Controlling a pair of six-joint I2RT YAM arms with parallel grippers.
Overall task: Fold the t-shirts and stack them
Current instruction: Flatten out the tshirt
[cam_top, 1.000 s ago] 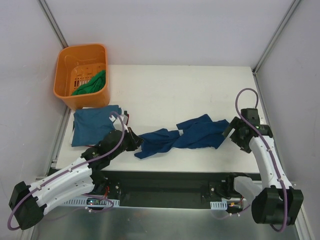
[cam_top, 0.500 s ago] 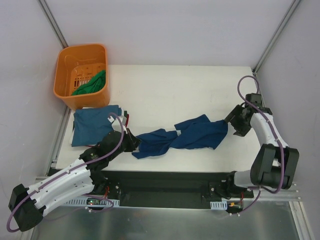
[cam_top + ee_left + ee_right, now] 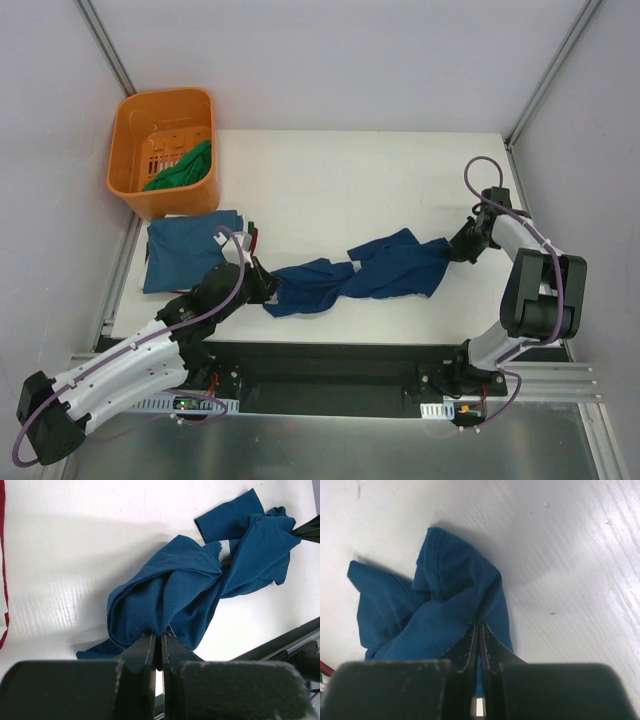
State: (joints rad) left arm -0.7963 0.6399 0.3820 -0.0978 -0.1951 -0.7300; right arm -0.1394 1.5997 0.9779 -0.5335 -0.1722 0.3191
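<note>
Field notes, single moment.

The blue t-shirt (image 3: pixel 365 272) lay wound into a ropy band across the front part of the table (image 3: pixel 340 170). It ran from left of centre toward the right edge and climbed a little farther back as it went right. It was neither spread nor folded. The cloth was bunched and twisted over itself, resting on the tabletop, with one sleeve poking out toward the back near its middle.

Your left gripper (image 3: pixel 161 637) was pinched on the shirt's left end. The jaws all but met, with a gather of blue fabric caught between them. That end sat close to the front edge.

Your right gripper (image 3: pixel 479 627) was clamped on the shirt's right end, jaws pressed together on a fold of cloth, near the table's right edge.

A folded t-shirt (image 3: pixel 185 250), teal-blue, lay flat at the table's left edge, just left of your left gripper. A strip of red cloth (image 3: pixel 252 238) showed at its right side; you could not tell from these views what that piece was.

Behind the folded shirt, at the far left corner, stood the orange basket (image 3: pixel 140 125). A green t-shirt (image 3: pixel 185 168) was heaped inside it against the right wall.
</note>
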